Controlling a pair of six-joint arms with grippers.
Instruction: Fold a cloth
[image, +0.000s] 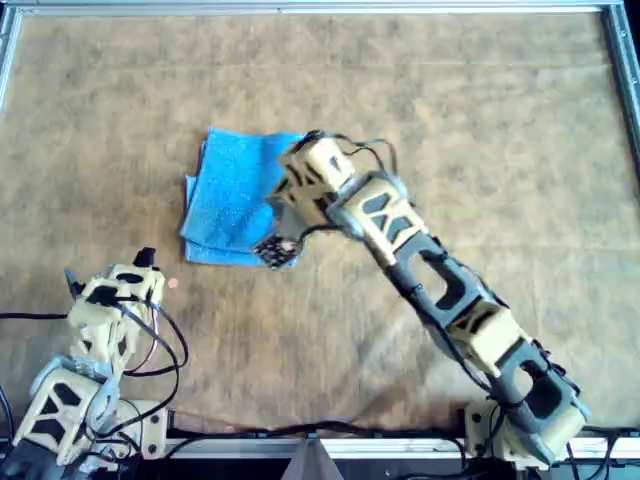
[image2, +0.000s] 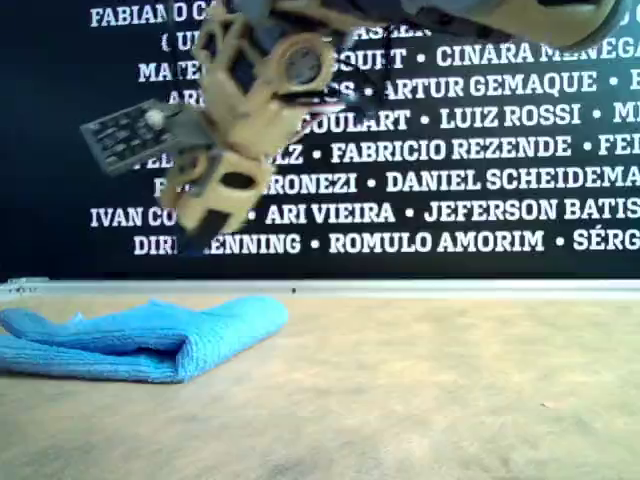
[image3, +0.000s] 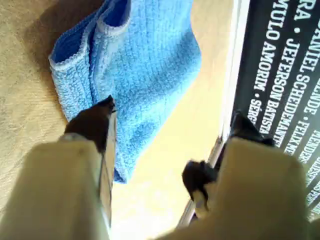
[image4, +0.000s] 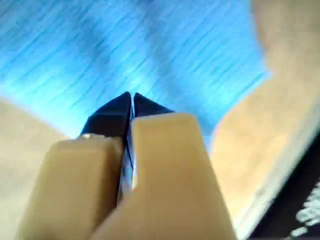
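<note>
The sky-blue cloth (image: 232, 198) lies folded in layers on the tan table (image: 450, 130). The right gripper (image4: 131, 96), fingers pressed together and seemingly empty, hangs over it; the left gripper (image3: 160, 145) gapes apart.

A tan felt-like table (image: 420, 110) with a metal rim meets a black wall (image2: 480, 150) printed with white names.

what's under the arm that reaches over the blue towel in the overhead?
The folded sky-blue microfibre cloth on the tan table; its overhead-right edge is covered. The shut right end effector hovers over it.
</note>
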